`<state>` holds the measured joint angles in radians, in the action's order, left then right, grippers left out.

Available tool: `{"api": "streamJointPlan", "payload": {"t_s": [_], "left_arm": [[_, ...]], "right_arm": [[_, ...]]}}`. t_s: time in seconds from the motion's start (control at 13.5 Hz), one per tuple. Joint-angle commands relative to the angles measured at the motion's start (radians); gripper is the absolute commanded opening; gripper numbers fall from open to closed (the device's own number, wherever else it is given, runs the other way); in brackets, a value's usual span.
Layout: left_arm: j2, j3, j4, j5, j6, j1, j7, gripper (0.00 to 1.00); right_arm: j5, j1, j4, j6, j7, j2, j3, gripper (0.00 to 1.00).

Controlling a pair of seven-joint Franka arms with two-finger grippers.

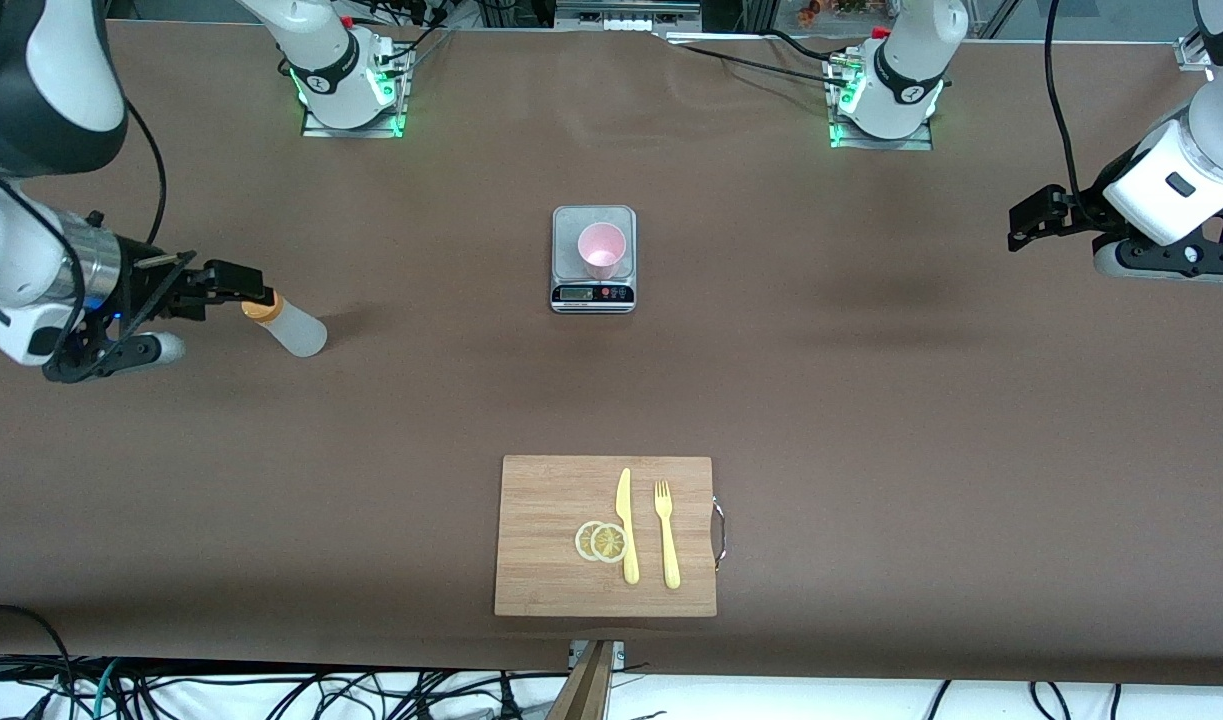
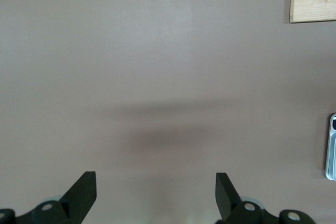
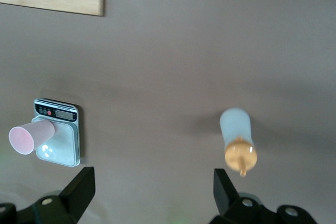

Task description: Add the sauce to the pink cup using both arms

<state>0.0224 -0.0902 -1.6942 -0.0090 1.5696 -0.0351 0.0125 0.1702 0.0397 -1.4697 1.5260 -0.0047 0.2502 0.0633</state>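
Observation:
The pink cup [image 1: 602,250] stands upright on a small grey scale [image 1: 593,290] in the middle of the table; it also shows in the right wrist view as the cup [image 3: 30,137]. The sauce bottle [image 1: 289,328], whitish with an orange cap, stands upright toward the right arm's end. My right gripper [image 1: 254,290] hovers open high above the table. In its wrist view the bottle [image 3: 237,132] lies outside the gap of the right gripper [image 3: 154,177], past one finger. My left gripper [image 1: 1023,225] waits open over bare table at the left arm's end, seen as the left gripper [image 2: 156,178].
A wooden cutting board [image 1: 551,570] lies nearer the front camera than the scale. On it are a yellow knife [image 1: 626,525], a yellow fork [image 1: 666,535] and two lemon slices [image 1: 601,541]. The left wrist view catches the board's corner [image 2: 310,6] and the scale's edge [image 2: 332,148].

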Motion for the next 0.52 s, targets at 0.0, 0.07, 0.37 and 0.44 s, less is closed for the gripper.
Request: {"api": "streamJointPlan", "payload": {"t_s": [0.0, 0.07, 0.37, 0.44], "left_arm": [[0.007, -0.005, -0.001, 0.021, -0.01, -0.003, 0.004, 1.0], [0.007, -0.005, -0.001, 0.021, -0.01, -0.003, 0.004, 1.0], [0.007, -0.006, -0.001, 0.021, -0.01, -0.003, 0.004, 1.0], [0.007, -0.005, -0.001, 0.021, -0.01, -0.003, 0.004, 1.0]], "right_arm": [[-0.049, 0.026, -0.133, 0.025, 0.145, -0.104, 0.003, 1.0], [-0.067, 0.025, -0.158, 0.025, 0.135, -0.126, 0.001, 1.0], [-0.074, 0.014, -0.172, 0.058, 0.043, -0.134, -0.051, 1.0], [-0.081, 0.013, -0.172, 0.09, 0.042, -0.134, -0.074, 1.0]]}}
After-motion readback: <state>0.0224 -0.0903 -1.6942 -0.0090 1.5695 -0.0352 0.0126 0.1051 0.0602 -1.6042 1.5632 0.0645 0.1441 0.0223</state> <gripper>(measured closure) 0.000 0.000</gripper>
